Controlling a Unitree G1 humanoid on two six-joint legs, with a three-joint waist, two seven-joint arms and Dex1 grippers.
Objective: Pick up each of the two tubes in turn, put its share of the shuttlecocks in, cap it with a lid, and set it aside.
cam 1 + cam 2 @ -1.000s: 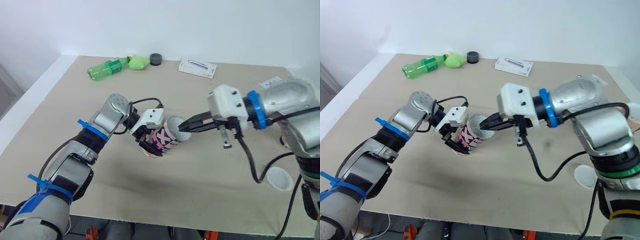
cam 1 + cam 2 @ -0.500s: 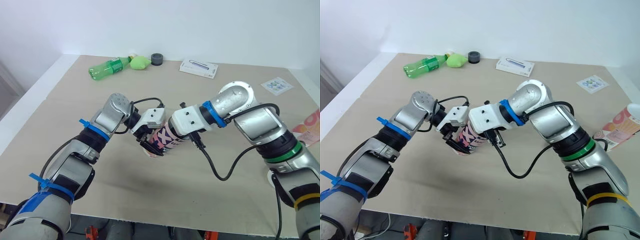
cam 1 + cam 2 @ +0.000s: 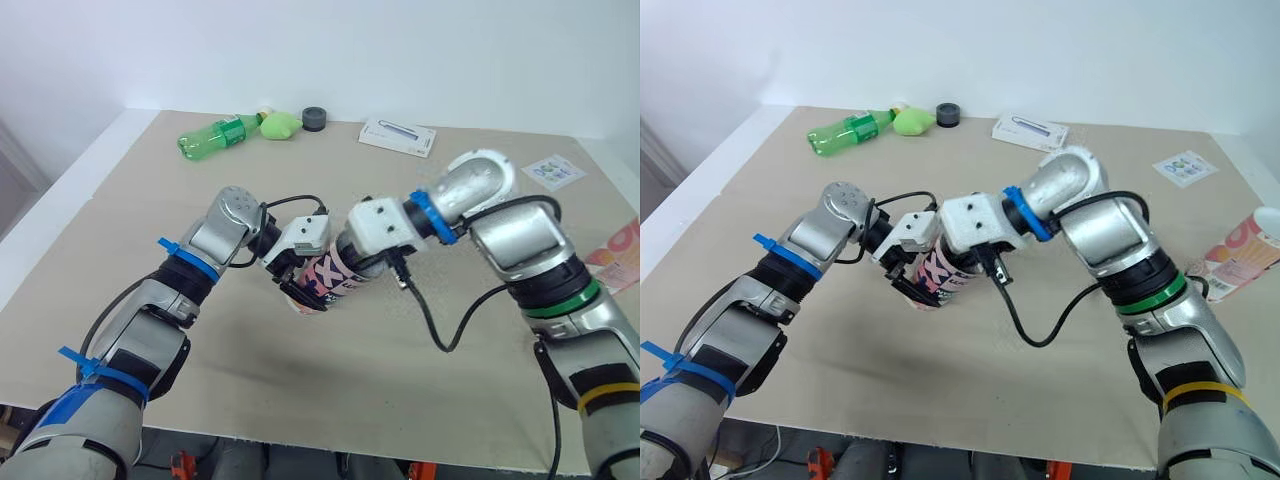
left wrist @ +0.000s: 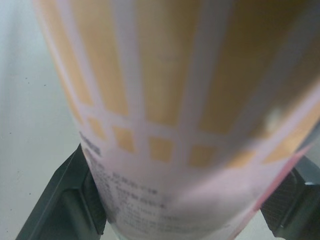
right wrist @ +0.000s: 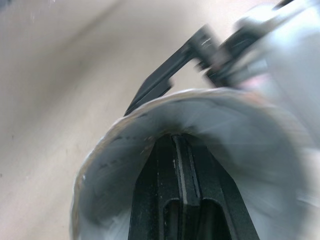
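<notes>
A pink printed tube point(image 3: 327, 281) lies tilted just above the middle of the table, its open mouth toward the right. My left gripper point(image 4: 177, 212) is shut on the tube, a black finger point(image 4: 62, 200) on each side of its wall. My right gripper point(image 5: 183, 146) reaches into the tube's mouth; its two fingers press together inside the grey rim point(image 5: 97, 167), with nothing visible between them. Its white wrist housing point(image 3: 378, 230) sits right at the mouth. A second pink tube point(image 3: 1238, 256) lies at the table's right edge.
At the back of the table lie a green bottle point(image 3: 214, 135), a green lump point(image 3: 279, 124), a black roll point(image 3: 312, 118) and a white box point(image 3: 396, 136). A printed card point(image 3: 553, 171) rests at the back right. A black cable point(image 3: 440, 330) hangs from my right wrist.
My right gripper has moved left from in front of the tube's mouth into it, and the right arm has folded in over the table. The left gripper keeps its hold.
</notes>
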